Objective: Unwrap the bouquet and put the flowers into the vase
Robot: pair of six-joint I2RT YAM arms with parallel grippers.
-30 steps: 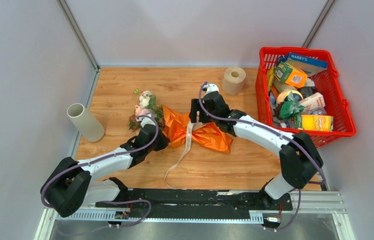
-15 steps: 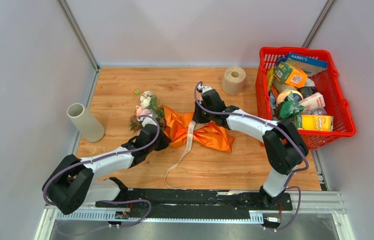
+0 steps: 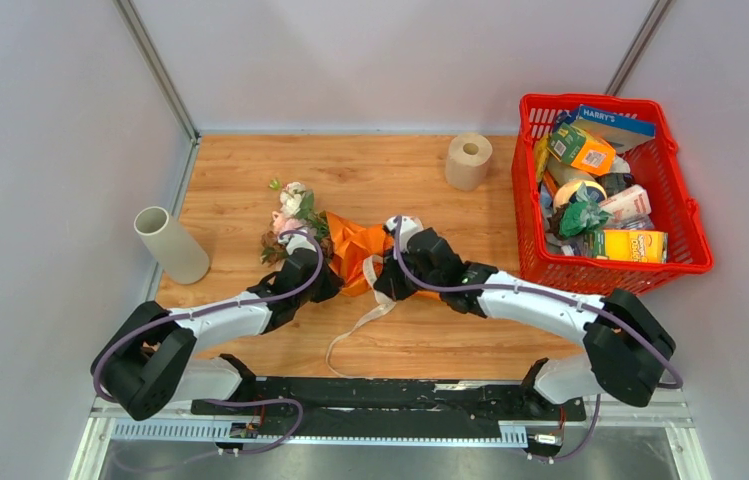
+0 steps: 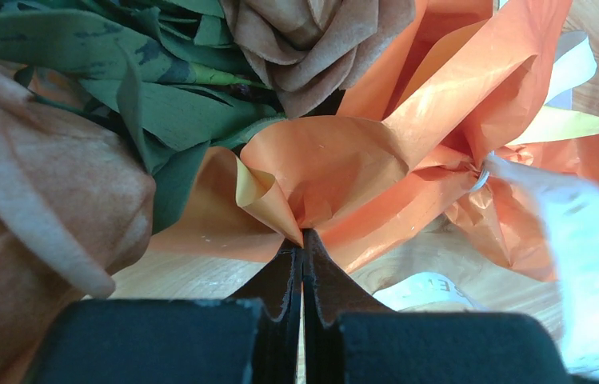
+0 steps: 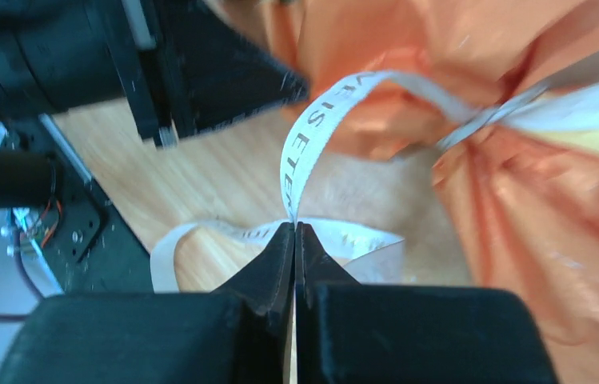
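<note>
Both pincers are clenching now. My right pincer [image 5: 294, 228], having just snapped shut, is nipping the beige ribbon [image 5: 305, 144]. A second ago it was gaping above the bouquet [image 3: 350, 245]; it is now sitting lower, at frame centre. My left pincer [image 4: 304, 240] is pinching the orange paper [image 4: 336, 160]. I am judging the untying ready to begin. The vase [image 3: 171, 245] is waiting at the left edge, well apart.

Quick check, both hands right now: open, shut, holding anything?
Left hand: closed, pinching the orange paper.
Right hand: closed on the beige ribbon.
</note>
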